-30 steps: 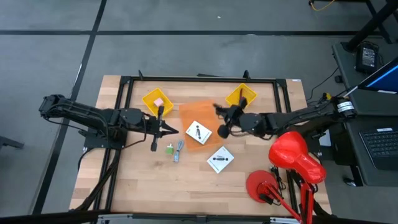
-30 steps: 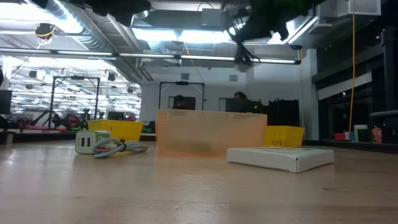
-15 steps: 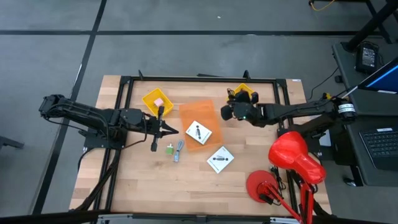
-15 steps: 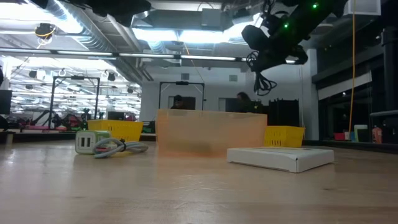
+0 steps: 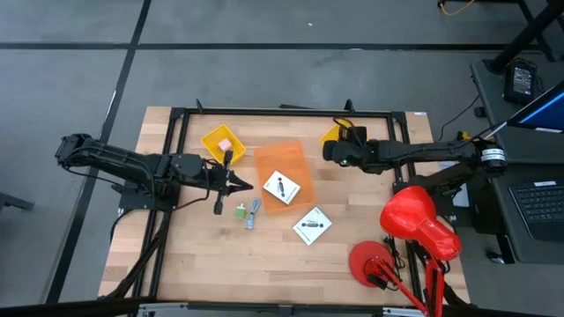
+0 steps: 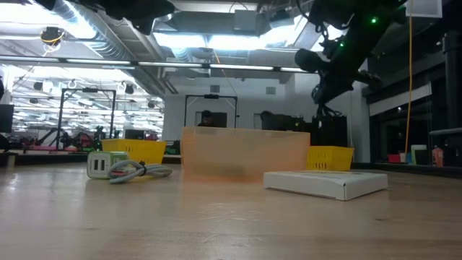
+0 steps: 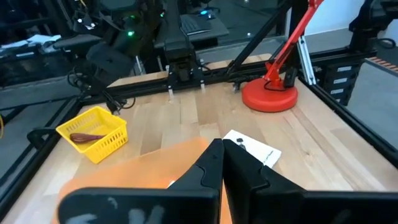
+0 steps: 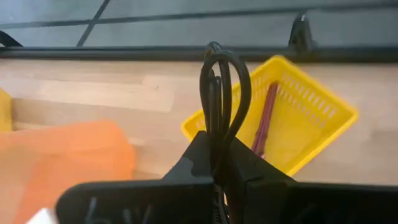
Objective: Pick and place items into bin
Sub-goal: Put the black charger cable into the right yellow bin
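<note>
Black cord [image 8: 222,99], looped, clamped in right hand [image 8: 217,155] beside yellow bin [image 8: 298,127]; left hand [image 7: 222,163] closed.

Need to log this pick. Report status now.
Right gripper shut on black cord, over the right yellow bin; dark-red cord already inside. Left gripper shut, empty, by the orange bin. Nothing blocking.
</note>
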